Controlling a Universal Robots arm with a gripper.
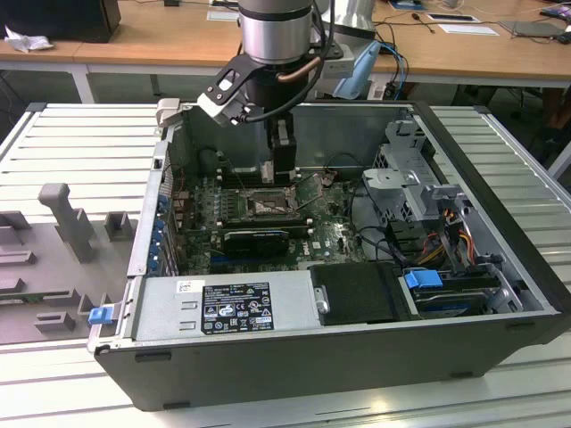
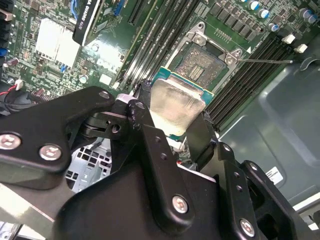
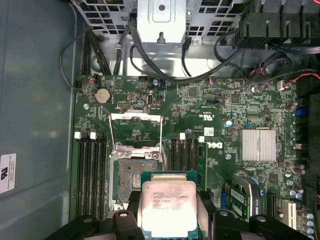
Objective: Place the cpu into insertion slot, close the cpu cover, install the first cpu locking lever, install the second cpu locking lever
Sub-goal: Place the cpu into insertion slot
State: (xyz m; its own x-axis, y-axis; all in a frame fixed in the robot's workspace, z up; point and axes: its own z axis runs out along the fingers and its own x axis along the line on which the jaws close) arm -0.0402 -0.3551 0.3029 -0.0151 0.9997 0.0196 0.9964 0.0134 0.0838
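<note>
In the second wrist view I have the gripper [image 2: 175, 122] pinching the cpu [image 2: 176, 102] by two opposite edges, above the insertion slot [image 2: 202, 62] and not touching it. In the first wrist view the cpu cover [image 3: 136, 131] stands open just beyond the slot. My worry is that a tilted or offset descent could bend the slot's contacts or clip the cover

Computer case [image 1: 339, 357] on the bench [image 1: 80, 143], motherboard [image 3: 225, 100] inside it, insertion slot [image 3: 131, 182] between memory slots [image 3: 91, 170], cpu [image 3: 167, 207] between the jaws, above the slot's edge.
</note>
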